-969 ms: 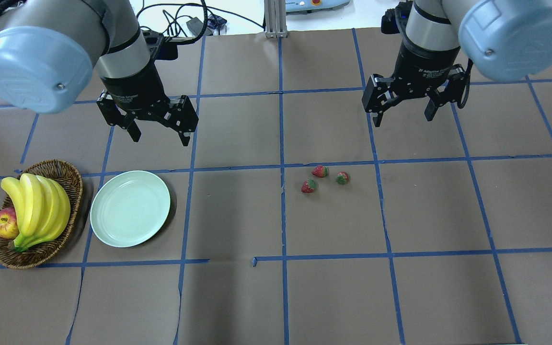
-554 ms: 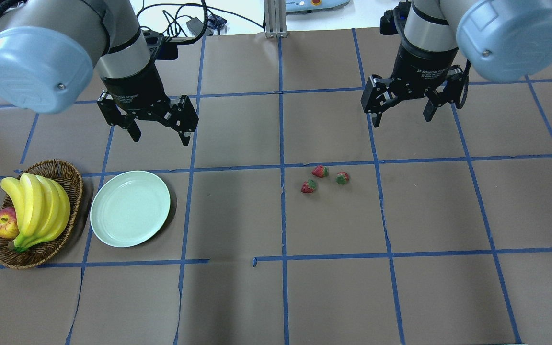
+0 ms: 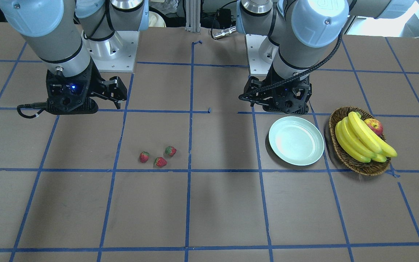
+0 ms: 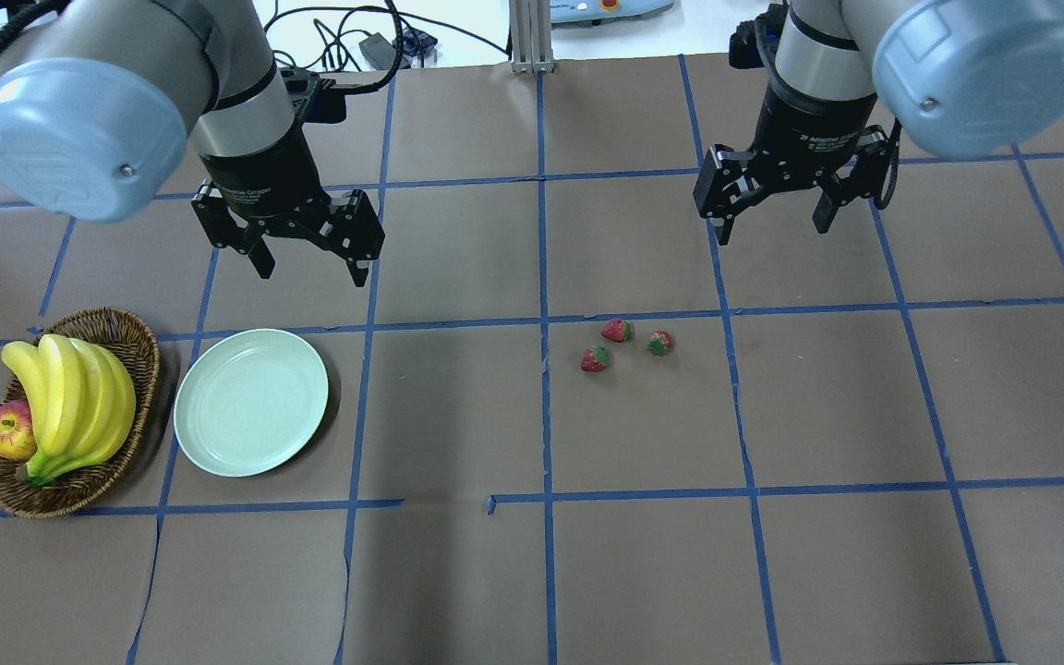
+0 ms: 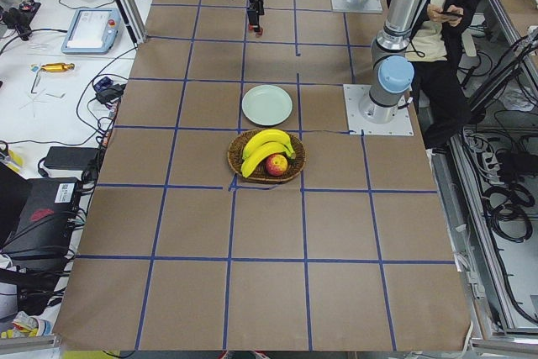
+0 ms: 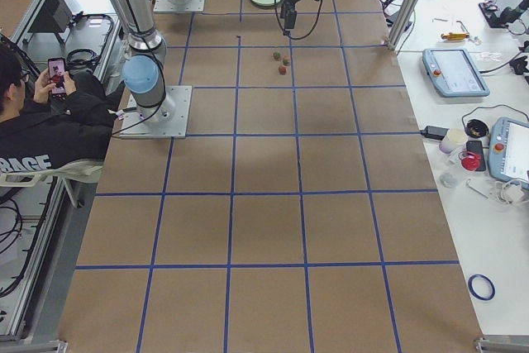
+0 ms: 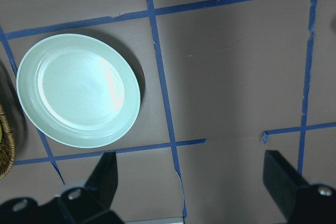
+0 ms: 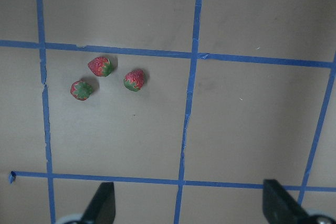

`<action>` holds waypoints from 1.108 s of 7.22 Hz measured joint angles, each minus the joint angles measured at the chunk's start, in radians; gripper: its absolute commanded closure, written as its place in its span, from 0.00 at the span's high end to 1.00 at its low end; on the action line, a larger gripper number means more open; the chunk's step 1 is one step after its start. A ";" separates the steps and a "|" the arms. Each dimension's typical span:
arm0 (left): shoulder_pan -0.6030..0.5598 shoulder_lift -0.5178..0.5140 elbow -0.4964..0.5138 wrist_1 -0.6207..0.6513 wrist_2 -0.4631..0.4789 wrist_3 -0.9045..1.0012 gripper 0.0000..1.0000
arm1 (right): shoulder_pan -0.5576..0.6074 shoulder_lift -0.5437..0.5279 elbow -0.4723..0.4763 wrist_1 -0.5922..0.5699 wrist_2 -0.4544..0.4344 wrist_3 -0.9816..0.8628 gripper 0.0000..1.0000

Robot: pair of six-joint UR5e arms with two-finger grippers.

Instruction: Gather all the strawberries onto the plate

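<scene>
Overhead camera looks forward and down on table (image 4: 458, 416), front camera faces it, steep, sides mirrored, two end cameras high and far, wrist cameras close, downward, left on plate (image 7: 79, 90), right on strawberries (image 8: 100, 66), both shared with overhead, strawberries probably the red speck from left end.

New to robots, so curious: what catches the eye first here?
Two black claws, the left gripper and right gripper, hang open above the table. Bright bananas fill a wicker basket at the robot's left, beside an empty mint plate; three tiny strawberries lie clustered just right of centre.
</scene>
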State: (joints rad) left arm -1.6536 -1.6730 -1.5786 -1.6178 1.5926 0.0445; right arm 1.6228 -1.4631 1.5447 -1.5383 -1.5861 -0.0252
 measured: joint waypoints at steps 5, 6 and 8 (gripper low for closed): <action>0.000 -0.005 -0.001 0.001 0.003 0.000 1.00 | 0.023 0.114 0.030 -0.125 0.001 0.012 1.00; 0.000 -0.008 -0.001 0.001 0.003 0.000 1.00 | 0.033 0.144 0.076 -0.209 0.002 0.038 0.96; 0.000 -0.013 -0.002 0.001 0.002 -0.002 1.00 | 0.040 0.170 0.193 -0.378 0.015 0.175 0.84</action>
State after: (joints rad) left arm -1.6536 -1.6862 -1.5810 -1.6168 1.5943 0.0421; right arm 1.6627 -1.2927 1.7374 -1.9162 -1.5707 0.1503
